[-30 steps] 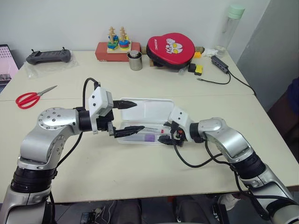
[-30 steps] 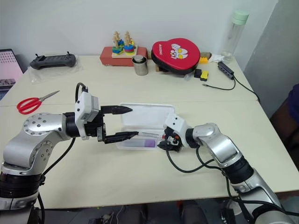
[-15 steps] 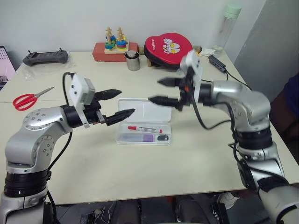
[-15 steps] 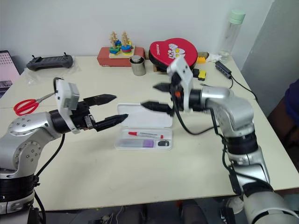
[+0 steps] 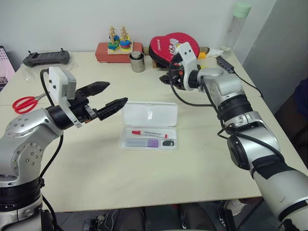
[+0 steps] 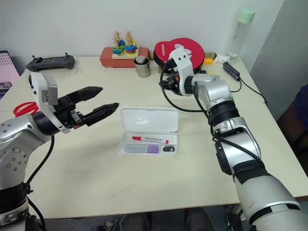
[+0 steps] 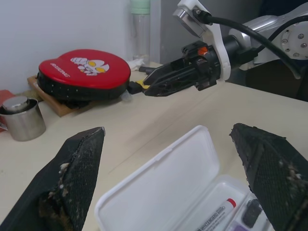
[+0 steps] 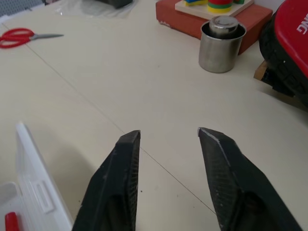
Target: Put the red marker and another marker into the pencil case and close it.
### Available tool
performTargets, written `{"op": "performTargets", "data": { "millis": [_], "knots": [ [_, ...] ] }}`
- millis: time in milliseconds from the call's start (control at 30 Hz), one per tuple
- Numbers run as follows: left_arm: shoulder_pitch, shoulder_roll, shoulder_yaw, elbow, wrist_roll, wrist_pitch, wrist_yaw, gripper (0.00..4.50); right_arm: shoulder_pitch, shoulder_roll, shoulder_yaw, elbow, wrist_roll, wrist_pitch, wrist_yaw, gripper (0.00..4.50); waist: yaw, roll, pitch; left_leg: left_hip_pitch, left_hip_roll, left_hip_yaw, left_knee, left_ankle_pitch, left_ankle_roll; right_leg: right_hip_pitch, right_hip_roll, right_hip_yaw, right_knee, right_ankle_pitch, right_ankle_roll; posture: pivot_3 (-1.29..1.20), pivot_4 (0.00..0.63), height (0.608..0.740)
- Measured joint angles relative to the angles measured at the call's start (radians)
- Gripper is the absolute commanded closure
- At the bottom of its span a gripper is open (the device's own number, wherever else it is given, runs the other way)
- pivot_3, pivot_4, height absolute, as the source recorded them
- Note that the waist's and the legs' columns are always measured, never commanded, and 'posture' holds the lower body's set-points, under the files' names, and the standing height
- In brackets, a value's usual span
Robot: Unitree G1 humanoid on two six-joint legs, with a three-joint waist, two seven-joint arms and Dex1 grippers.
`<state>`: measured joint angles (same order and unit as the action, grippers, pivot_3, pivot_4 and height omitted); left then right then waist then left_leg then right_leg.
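Note:
The pencil case (image 5: 149,115) lies open at the table's middle, with its lid folded back. The red marker (image 5: 149,133) and the lilac marker (image 5: 144,142) both rest in the tray, beside a small black block (image 5: 167,143). My left gripper (image 5: 108,95) hovers open and empty to the left of the case, pointing toward it. My right gripper (image 5: 164,80) hangs over the table behind the case, near the red pad. Its fingers (image 8: 124,163) stand a narrow gap apart with nothing between them.
At the left edge lie red-handled scissors (image 5: 28,102). Along the back stand a black controller (image 5: 45,57), a wooden stacking toy (image 5: 117,45), a metal cup (image 5: 137,62), a red round pad (image 5: 175,46) and a bottle (image 5: 238,24). A cabled hub (image 5: 225,65) lies back right.
My right gripper lifted off the case's right end, swung back toward the red pad and narrowed its jaws. The left gripper drew away from the case to the left.

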<state>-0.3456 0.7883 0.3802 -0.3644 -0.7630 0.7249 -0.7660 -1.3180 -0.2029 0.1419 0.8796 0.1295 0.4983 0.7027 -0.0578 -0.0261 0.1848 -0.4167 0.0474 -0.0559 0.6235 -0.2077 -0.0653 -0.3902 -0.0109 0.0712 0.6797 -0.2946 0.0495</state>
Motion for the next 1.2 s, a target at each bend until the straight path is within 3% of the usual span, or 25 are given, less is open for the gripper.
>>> {"op": "performTargets", "data": {
  "millis": [133, 167, 367, 733, 1000, 1200],
  "knots": [
    [0.013, 0.025, 0.002, 0.000, -0.012, 0.007, -0.026, 0.00, 0.022, 0.017, 0.046, 0.019, -0.043, -0.013, 0.037, 4.42, 0.000, 0.000, 0.000, 0.000, 0.000, 0.000, 0.000, 0.000, 0.000, 0.000, 0.000, 0.000, 0.000, 0.000, 0.000, 0.00, 0.150, 0.740],
    [0.019, 0.033, 0.002, 0.000, -0.015, 0.008, -0.033, 0.00, 0.030, 0.018, 0.056, 0.017, -0.053, -0.013, 0.049, 4.46, 0.001, 0.000, 0.000, 0.000, 0.000, 0.000, 0.000, 0.000, 0.000, 0.000, 0.000, 0.000, 0.000, 0.000, 0.000, 0.00, 0.150, 0.740],
    [0.020, 0.051, 0.001, 0.007, -0.022, 0.008, -0.059, 0.00, 0.113, 0.007, 0.106, -0.061, -0.099, -0.005, 0.120, 4.46, 0.000, 0.000, 0.000, 0.001, 0.000, -0.001, 0.001, 0.000, 0.000, 0.000, 0.000, 0.000, 0.001, 0.000, 0.000, 0.00, 0.150, 0.740],
    [0.025, 0.077, -0.001, 0.017, -0.023, 0.010, -0.103, 0.00, 0.329, -0.074, 0.197, -0.558, -0.046, 0.093, 0.386, 4.46, -0.001, 0.000, 0.000, 0.001, 0.000, -0.001, 0.000, 0.000, 0.000, 0.000, 0.000, -0.001, 0.001, 0.000, 0.000, 0.00, 0.150, 0.740],
    [0.129, 0.147, -0.022, 0.009, -0.006, 0.009, -0.202, 0.00, 0.490, -0.080, 0.338, -0.686, -0.092, 0.116, 0.362, 4.46, 0.003, 0.000, 0.000, 0.001, 0.000, -0.001, 0.001, 0.000, 0.000, 0.001, 0.000, -0.001, 0.001, 0.000, 0.000, 0.00, 0.150, 0.740],
    [0.128, 0.173, -0.024, 0.008, -0.005, 0.008, -0.232, 0.00, 0.499, -0.073, 0.369, -0.677, -0.134, 0.067, 0.325, 4.46, 0.001, -0.001, -0.001, 0.006, 0.001, 0.000, 0.001, 0.000, 0.000, 0.004, 0.000, 0.000, 0.001, -0.001, 0.003, 0.00, 0.150, 0.740]
  ]
}}
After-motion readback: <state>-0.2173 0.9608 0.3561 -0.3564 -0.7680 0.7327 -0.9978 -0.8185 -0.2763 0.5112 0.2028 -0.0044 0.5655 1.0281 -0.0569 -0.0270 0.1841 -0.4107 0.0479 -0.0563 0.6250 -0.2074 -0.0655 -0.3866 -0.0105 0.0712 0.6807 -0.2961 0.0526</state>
